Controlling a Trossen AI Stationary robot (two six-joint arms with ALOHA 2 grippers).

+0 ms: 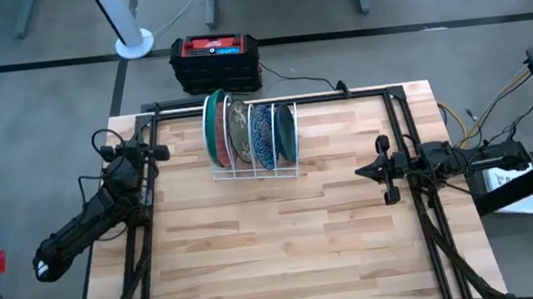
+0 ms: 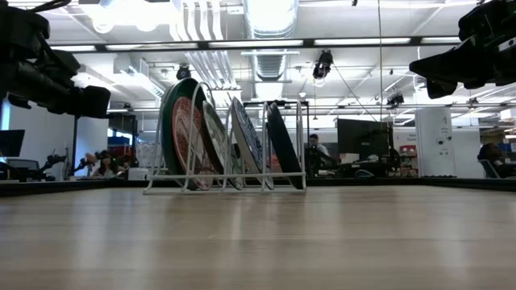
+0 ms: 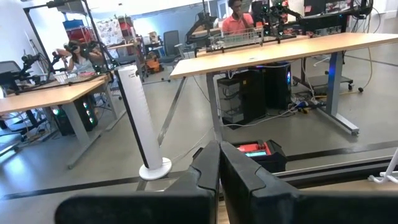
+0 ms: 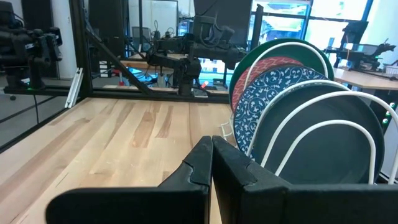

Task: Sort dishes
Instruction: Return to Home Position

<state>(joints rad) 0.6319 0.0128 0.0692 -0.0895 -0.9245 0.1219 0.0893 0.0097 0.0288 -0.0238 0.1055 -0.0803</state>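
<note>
standing on edge in the white wire rack [image 1: 254,174], at the far edge of the table [image 1: 288,248] and a little toward its left side, are, from left to right: the green plate [image 1: 210,126], the red-pink plate [image 1: 221,135], the greyish-brown plate [image 1: 239,130], the blue patterned plate [image 1: 263,135] and the dark plate [image 1: 285,132]. the left gripper [image 1: 154,152] hangs over the table's left edge near the far left corner, apart from the green plate, its fingers [image 3: 205,165] pressed together on nothing. the right gripper [image 1: 362,171] is raised near the right edge, about midway along it, pointing across the table, apart from the dark plate. its fingers [image 4: 199,155] are likewise pressed together and empty.
</note>
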